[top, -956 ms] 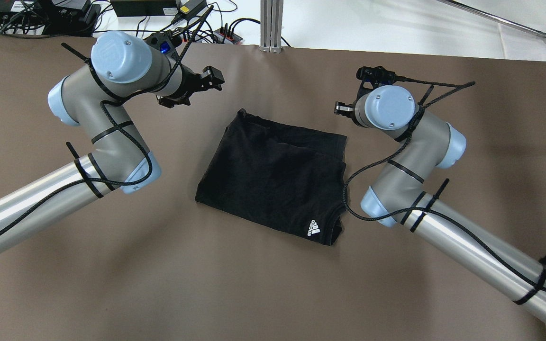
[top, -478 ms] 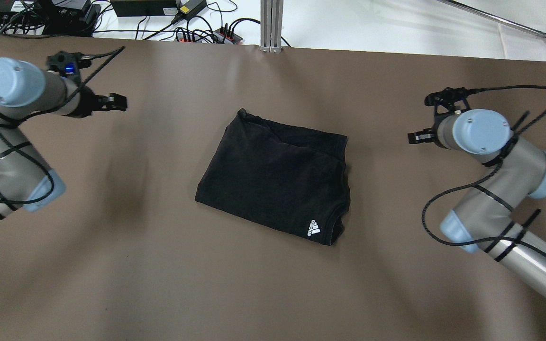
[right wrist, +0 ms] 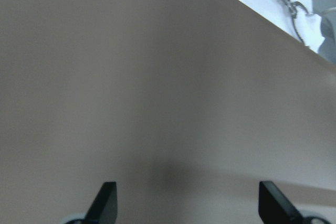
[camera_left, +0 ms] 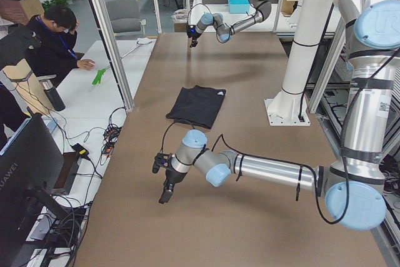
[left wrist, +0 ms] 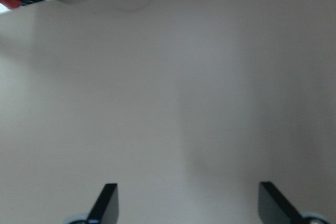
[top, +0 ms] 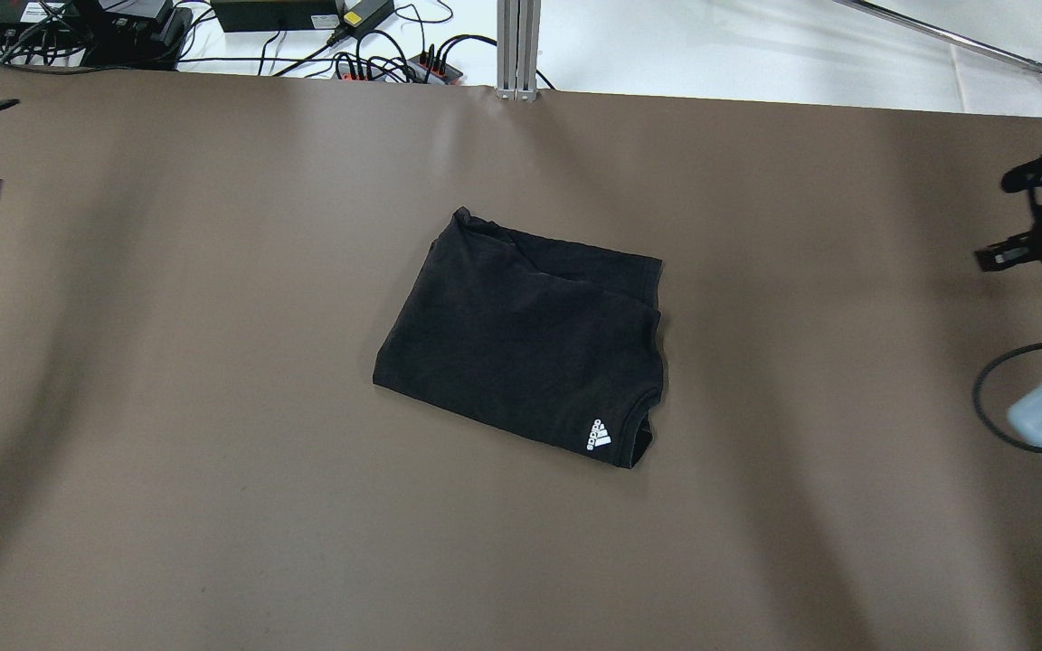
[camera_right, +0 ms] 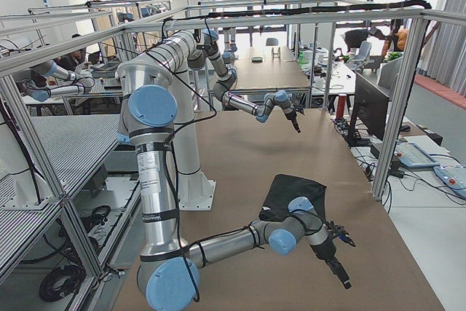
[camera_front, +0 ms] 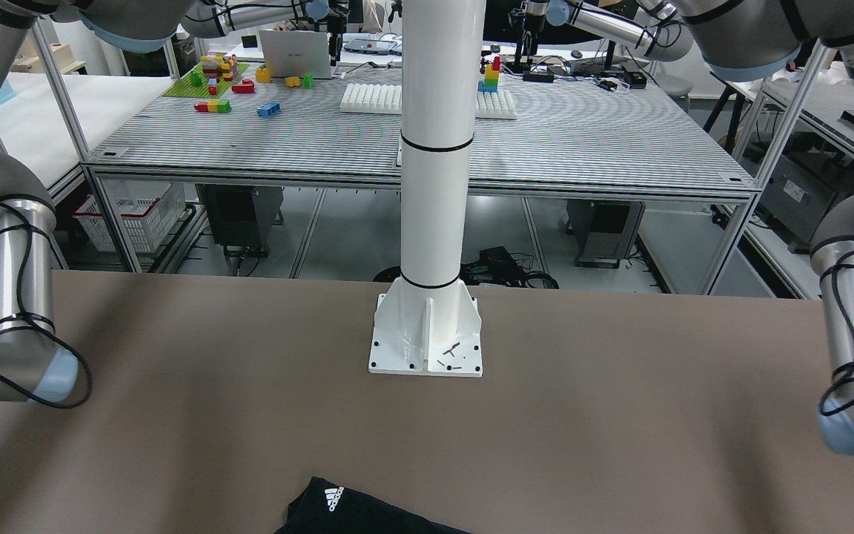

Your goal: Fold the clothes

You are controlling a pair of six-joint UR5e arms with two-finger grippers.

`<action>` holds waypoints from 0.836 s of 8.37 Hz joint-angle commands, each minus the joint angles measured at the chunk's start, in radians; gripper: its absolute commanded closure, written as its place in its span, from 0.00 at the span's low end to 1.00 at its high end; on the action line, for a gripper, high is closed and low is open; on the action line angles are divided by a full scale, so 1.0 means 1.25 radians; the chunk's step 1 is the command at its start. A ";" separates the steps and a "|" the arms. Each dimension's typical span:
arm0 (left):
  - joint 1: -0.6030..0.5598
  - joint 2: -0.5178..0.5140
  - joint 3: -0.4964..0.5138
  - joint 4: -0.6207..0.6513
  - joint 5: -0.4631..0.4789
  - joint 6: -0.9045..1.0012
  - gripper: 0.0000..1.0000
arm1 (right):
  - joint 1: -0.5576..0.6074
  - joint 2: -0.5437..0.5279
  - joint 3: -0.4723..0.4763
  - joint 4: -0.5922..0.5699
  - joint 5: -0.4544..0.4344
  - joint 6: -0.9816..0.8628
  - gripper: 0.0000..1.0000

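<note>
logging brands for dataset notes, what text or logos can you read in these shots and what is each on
"adidas": white, under the three-stripe logo, on the folded black fabric garment.
"HUAWEI": on the back of the black monitor, exterior left view.
"UR": on the light-blue round joint cap of the near arm.
Too small to read: the white sticker on the grey arm column, and the white label on a black box beyond the table.

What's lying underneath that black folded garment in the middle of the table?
The black garment rests on the brown table, folded in layers with its white logo facing up. Anything beneath or between the layers is hidden.
</note>
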 commanded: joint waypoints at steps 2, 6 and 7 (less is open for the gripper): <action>-0.253 0.067 -0.004 0.016 -0.024 0.369 0.06 | 0.237 -0.101 0.171 -0.168 0.000 -0.254 0.05; -0.430 0.108 -0.022 -0.002 -0.030 0.446 0.06 | 0.316 -0.198 0.262 -0.179 -0.006 -0.264 0.06; -0.449 0.116 -0.082 0.032 -0.028 0.430 0.06 | 0.315 -0.196 0.256 -0.178 -0.008 -0.257 0.06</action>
